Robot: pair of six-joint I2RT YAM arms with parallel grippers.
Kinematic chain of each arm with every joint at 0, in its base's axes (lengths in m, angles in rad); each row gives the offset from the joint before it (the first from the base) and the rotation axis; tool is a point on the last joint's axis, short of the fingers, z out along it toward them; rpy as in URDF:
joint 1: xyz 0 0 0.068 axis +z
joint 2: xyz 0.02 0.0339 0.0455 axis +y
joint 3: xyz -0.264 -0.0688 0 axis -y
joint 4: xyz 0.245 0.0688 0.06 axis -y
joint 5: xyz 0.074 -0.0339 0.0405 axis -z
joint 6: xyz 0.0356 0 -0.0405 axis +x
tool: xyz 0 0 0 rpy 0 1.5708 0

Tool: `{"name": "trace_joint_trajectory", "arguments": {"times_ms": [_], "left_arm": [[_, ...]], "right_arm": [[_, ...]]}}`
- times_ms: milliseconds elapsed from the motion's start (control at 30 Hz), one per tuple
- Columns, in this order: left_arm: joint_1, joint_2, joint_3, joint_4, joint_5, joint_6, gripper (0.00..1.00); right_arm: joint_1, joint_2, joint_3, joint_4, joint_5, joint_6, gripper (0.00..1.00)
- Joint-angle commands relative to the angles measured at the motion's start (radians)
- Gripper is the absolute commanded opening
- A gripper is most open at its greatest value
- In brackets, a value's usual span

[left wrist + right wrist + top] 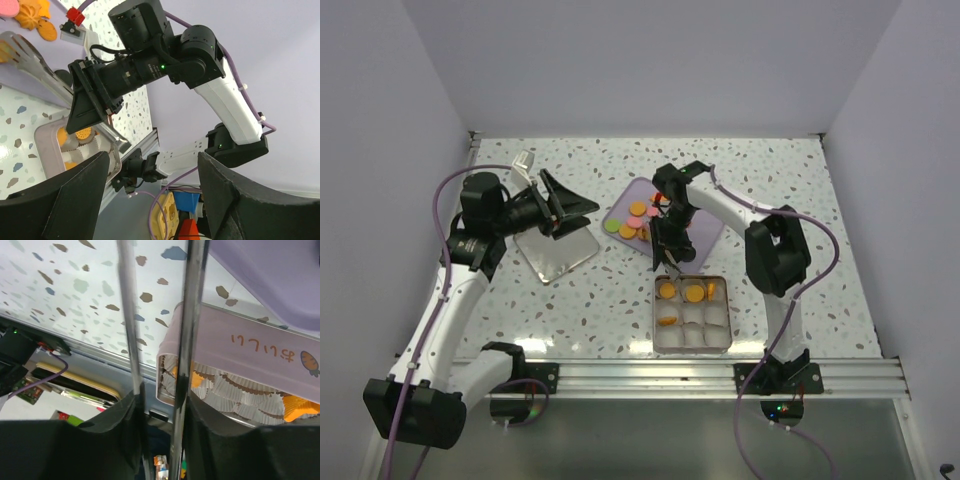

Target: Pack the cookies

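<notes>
Counts: two arms, two hands, one pair of metal tongs (127,315), one lilac tray (705,235), one square tin (730,318), one square shiny lid (555,255).

About seven cookies (638,209) lie loose on the left part of the tray, upper centre of the top view. They are mostly orange, plus two pink and one green; the exact count is unclear where the right arm covers them.

The left arm bends in from the lower left. The left hand (582,215) sits high above the lid, turned sideways, released with fingers wide apart and nothing between them.

The right arm folds back from the lower right. The right hand (670,235) is between tray and tin, clenched on the tongs, whose handle end points at the tin's upper left corner. Their tips are over the tray's cookies, but I cannot tell if they carry anything.

The tin sits on the table (580,300) at lower centre, divided three by three and lined with white paper cups (235,390). Orange cookies are in the top row and the middle-left cell; the rest hold cups only.
</notes>
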Motion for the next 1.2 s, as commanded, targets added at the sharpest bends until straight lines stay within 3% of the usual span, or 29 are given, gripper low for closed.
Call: {"name": "trace_joint_trajectory", "arguments": {"times_ms": [0, 133, 433, 600, 700, 867, 1167], "left_arm": [[0.011, -0.004, -0.007, 0.009, 0.024, 0.023, 0.76], [0.011, -0.007, -0.007, 0.002, 0.026, 0.021, 0.76], [0.011, -0.012, 0.004, -0.021, 0.029, 0.037, 0.76], [0.011, -0.003, 0.016, -0.026, 0.033, 0.049, 0.75], [0.011, 0.004, 0.022, -0.026, 0.035, 0.058, 0.75], [0.011, 0.011, 0.022, -0.024, 0.021, 0.073, 0.75], [0.011, 0.005, -0.002, -0.02, 0.007, 0.092, 0.75]], "right_arm": [[0.003, -0.046, -0.043, 0.011, -0.013, -0.011, 0.33], [0.001, -0.044, -0.037, 0.019, -0.004, -0.004, 0.23], [-0.012, -0.116, 0.124, -0.114, 0.082, -0.024, 0.21], [-0.017, -0.228, 0.114, -0.188, 0.124, -0.024, 0.21], [-0.017, -0.349, 0.042, -0.225, 0.164, -0.019, 0.21], [-0.016, -0.638, -0.234, -0.237, 0.161, 0.021, 0.22], [-0.017, -0.995, -0.636, -0.277, 0.104, 0.065, 0.22]]}}
